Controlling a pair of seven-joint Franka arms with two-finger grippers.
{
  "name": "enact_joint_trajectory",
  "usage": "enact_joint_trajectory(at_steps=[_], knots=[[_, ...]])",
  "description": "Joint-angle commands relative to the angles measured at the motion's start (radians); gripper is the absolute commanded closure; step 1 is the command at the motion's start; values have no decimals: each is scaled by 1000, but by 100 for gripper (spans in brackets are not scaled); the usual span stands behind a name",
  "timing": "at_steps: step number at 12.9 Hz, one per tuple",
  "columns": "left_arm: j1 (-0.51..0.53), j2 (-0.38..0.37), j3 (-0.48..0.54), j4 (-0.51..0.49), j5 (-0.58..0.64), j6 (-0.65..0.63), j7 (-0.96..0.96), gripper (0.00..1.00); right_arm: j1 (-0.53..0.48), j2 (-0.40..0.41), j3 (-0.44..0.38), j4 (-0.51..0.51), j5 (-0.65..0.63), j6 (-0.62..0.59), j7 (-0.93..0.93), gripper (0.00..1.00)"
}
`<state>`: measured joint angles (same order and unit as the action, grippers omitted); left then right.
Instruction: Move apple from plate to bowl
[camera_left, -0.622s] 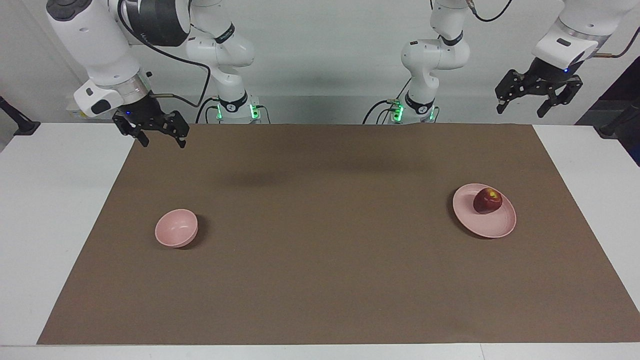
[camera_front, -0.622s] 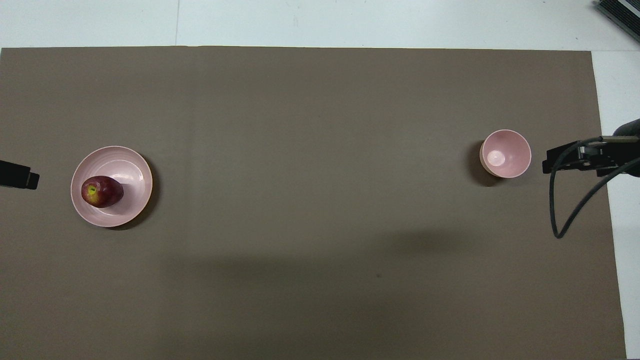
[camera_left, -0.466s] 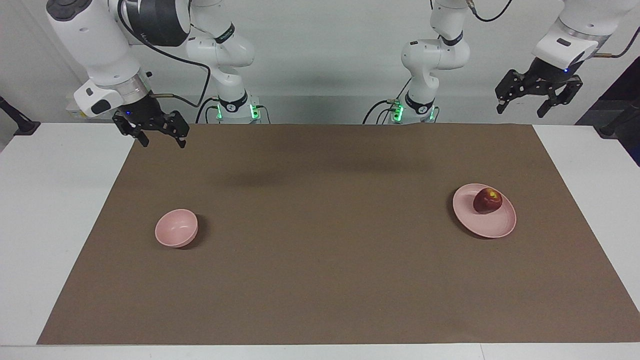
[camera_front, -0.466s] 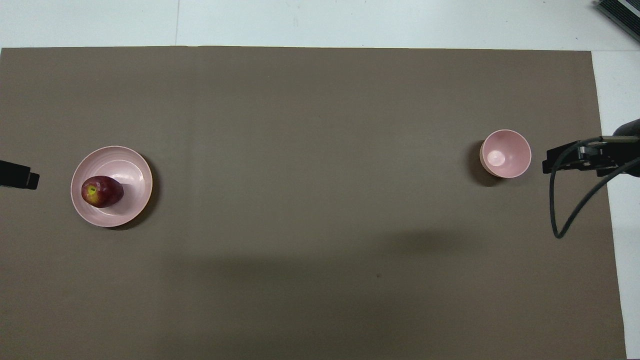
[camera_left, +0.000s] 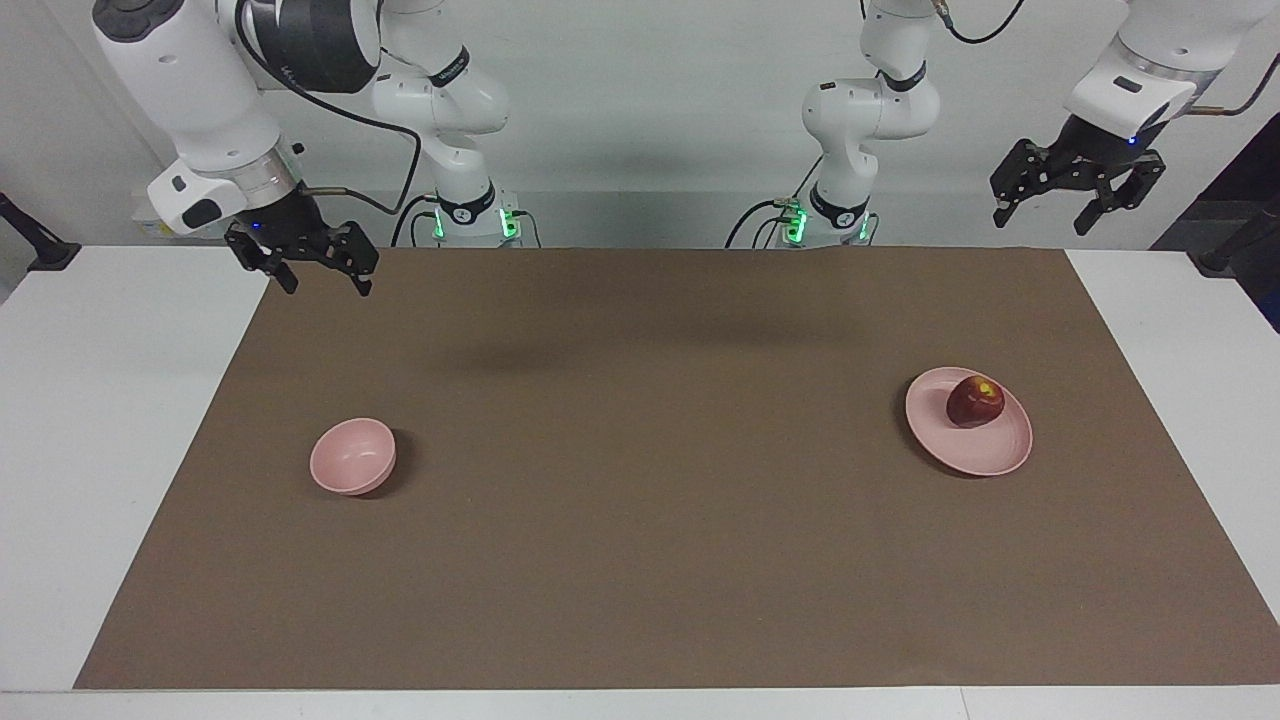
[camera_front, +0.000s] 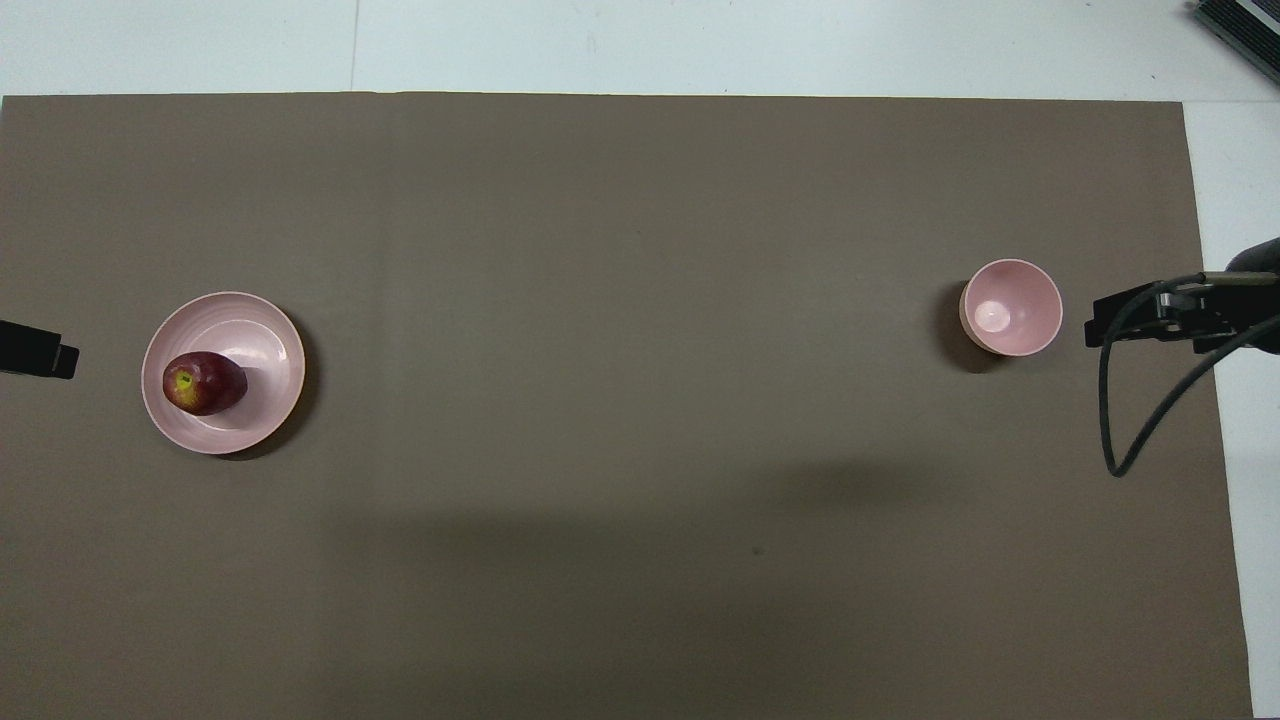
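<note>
The dark red apple (camera_left: 975, 401) (camera_front: 204, 383) lies on the pale pink plate (camera_left: 985, 452) (camera_front: 268, 335) toward the left arm's end of the table. A small pale pink bowl (camera_left: 352, 457) (camera_front: 1010, 306) stands with nothing in it toward the right arm's end. My left gripper (camera_left: 1043, 220) (camera_front: 40, 350) hangs open high in the air, off to the side of the plate, holding nothing. My right gripper (camera_left: 328, 287) (camera_front: 1125, 322) is open too. It is raised over the mat's edge beside the bowl and touches nothing.
A brown mat (camera_left: 640, 560) (camera_front: 640, 250) covers most of the white table (camera_left: 100, 420). Both arm bases stand at the robots' edge. A black cable (camera_front: 1130, 440) loops down from the right wrist.
</note>
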<state>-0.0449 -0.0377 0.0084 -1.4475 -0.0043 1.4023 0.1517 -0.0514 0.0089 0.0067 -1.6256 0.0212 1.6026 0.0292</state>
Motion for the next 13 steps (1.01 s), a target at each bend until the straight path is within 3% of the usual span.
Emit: enact_joint_trajectory(at_steps=[1, 13], knots=[[2, -28, 2, -33, 6, -2, -9, 0, -15, -10, 10, -13, 10, 3, -20, 0], [0, -41, 22, -93, 0, 92, 54, 0, -15, -10, 10, -13, 10, 3, -20, 0]])
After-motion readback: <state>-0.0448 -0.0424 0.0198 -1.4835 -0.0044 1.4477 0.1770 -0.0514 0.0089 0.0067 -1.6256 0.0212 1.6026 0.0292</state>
